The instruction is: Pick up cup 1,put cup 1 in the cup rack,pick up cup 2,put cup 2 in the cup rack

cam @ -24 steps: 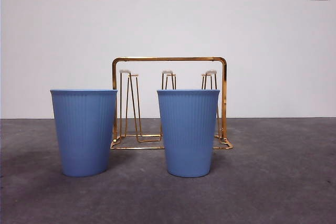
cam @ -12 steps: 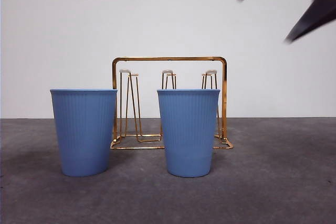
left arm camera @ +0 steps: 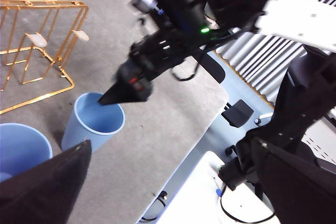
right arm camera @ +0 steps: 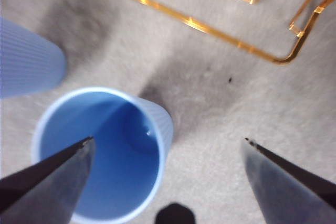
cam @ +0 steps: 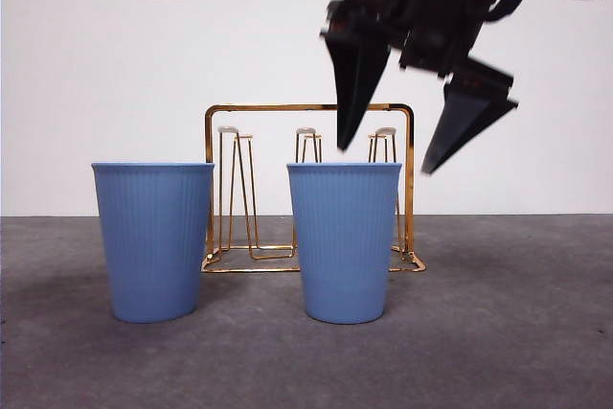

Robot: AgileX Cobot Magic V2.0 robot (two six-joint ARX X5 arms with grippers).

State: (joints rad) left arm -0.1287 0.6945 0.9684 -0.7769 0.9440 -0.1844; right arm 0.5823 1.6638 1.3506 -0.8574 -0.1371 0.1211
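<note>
The right-hand blue cup [cam: 345, 241] stands upright at centre frame on the grey worktop [cam: 498, 332], just in front of the gold cup rack [cam: 308, 189]. Above it, upper right, the right hand [cam: 383, 160] hangs spread and empty. Judged step: reaching for this cup; next, lower one jaw inside the rim and clench. The left hand [left arm camera: 173, 182] waits, spread.

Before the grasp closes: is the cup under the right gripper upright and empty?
Upright and empty. The cup stands mouth-up on its base, with nothing visible inside; the right gripper hangs open above it.

Front low, level — wrists overhead; cups [cam: 345, 241] shared.
</note>
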